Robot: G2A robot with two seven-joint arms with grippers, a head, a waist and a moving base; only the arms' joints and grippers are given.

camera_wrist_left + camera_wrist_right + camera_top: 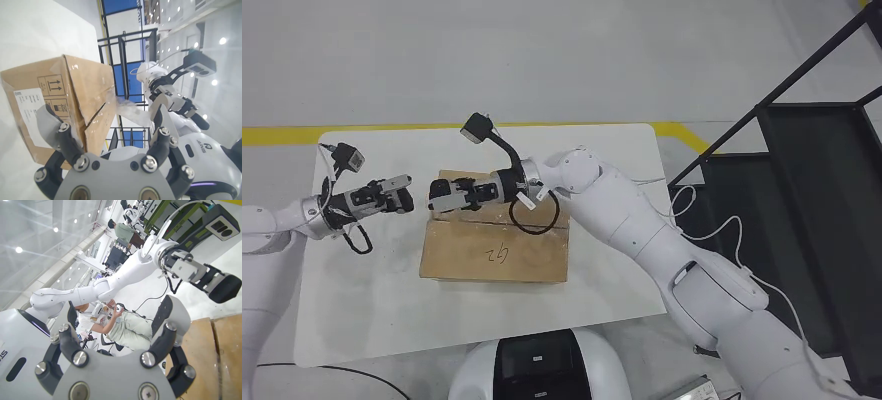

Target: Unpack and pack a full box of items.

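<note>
**BOX CLOSED AT MID-TABLE; BOTH GRIPPERS SPREAD AND EMPTY**

Found white table [612,150] carrying one cardboard box [497,250], set flat near the middle, flaps down and meeting along a centre seam. Judged stiff in the walls but liable to bow at the flaps. Probably weighty if full as stated, so better taken at two opposite walls, low down, never by the flaps. Judged the glossy taped patches slippery to pads; bare card preferred.

Located right gripper [442,195] over the far left corner of the box top, fingers spread, holding nothing. Located left gripper [407,197] just beside that same end of the box, over bare table, likewise spread and empty, facing the other, near but apart.

Noted white shipping label [26,106] on the end wall; print not legible enough to report. Noted handling pictograms [53,85] beside it: paired upward arrows, further symbols below.

Recorded clear tape strip [128,110] lifted off the seam, crumpled, trailing past the box end toward one left finger; cannot tell whether touching. Judged flimsy and sticky; best pinched at the free end and peeled along the seam.

Recorded handwritten mark [499,256] on the top flap; not transcribed.
</note>
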